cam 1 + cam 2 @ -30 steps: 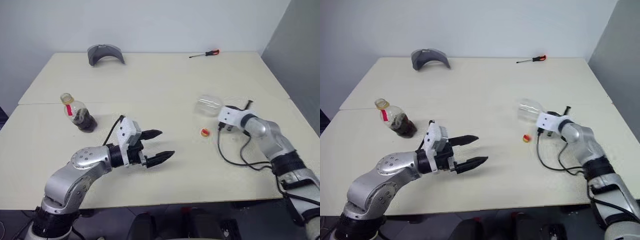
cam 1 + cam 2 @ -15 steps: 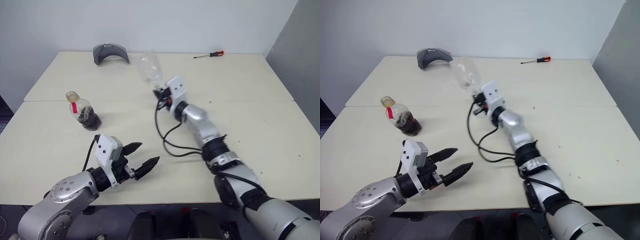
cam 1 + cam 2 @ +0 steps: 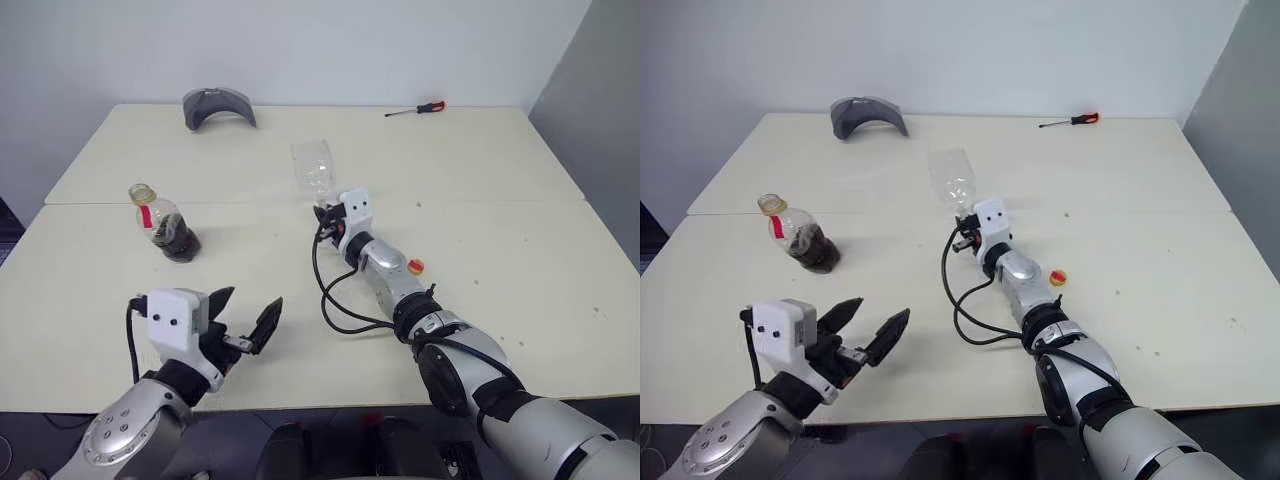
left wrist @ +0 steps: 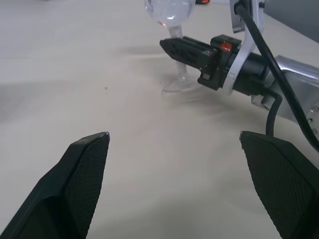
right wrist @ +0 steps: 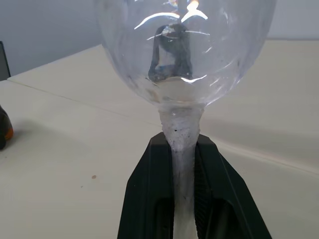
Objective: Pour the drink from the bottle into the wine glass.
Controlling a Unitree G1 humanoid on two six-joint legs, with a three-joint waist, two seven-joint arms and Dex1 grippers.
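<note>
Counter (image 3: 480, 170): pale, carries everything.
Left tool (image 3: 243, 320): spread wide, though not fully, holding nothing, well short of the wine glass, near the counter's front edge.
Right tool (image 5: 182, 199): clamped tight on the wine glass stem, glass upright.
Wine glass (image 3: 314, 170): mid-counter; the left wrist view shows its round foot resting on the counter.
Bottle (image 3: 164, 225): stands well to the wine glass's left, uncapped, the drink (image 3: 178, 242) dark in its belly.
Screwdriver (image 3: 414, 107): far beyond the wine glass, to its right.
</note>
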